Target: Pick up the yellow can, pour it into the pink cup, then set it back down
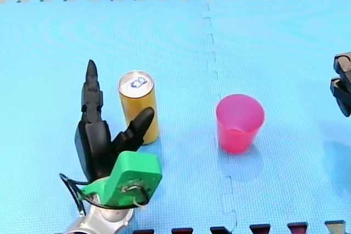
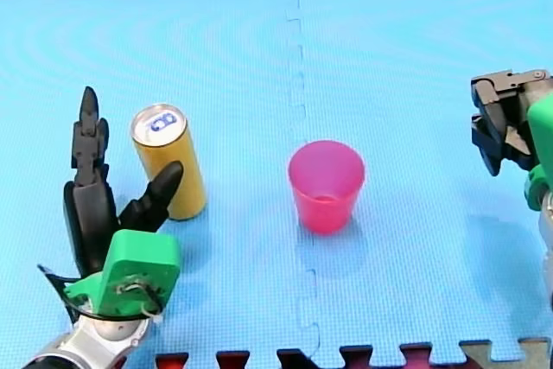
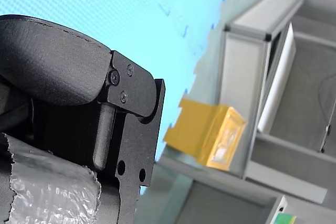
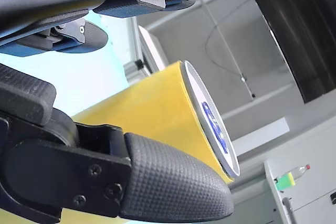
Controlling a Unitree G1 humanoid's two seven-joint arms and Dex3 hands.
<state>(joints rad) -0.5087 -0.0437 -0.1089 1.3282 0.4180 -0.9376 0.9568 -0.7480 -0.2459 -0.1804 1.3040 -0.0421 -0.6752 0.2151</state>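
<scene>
The left hand (image 2: 93,209) stands unclosed about the upright yellow metal can (image 2: 168,162) on the blue foam mat (image 2: 259,58), fingers straight beside it, thumb at its lower front. The pink plastic cup (image 2: 326,183) stands apart. The right hand (image 2: 505,123), at the mat's right edge, holds nothing; how far open, I cannot tell.

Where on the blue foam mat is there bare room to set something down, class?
Bare blue foam mat runs across the far side behind the yellow metal can and pink plastic cup; more lies between can and cup, and between the cup and the right hand. It is crowded at the can, where the left hand flanks it.
</scene>
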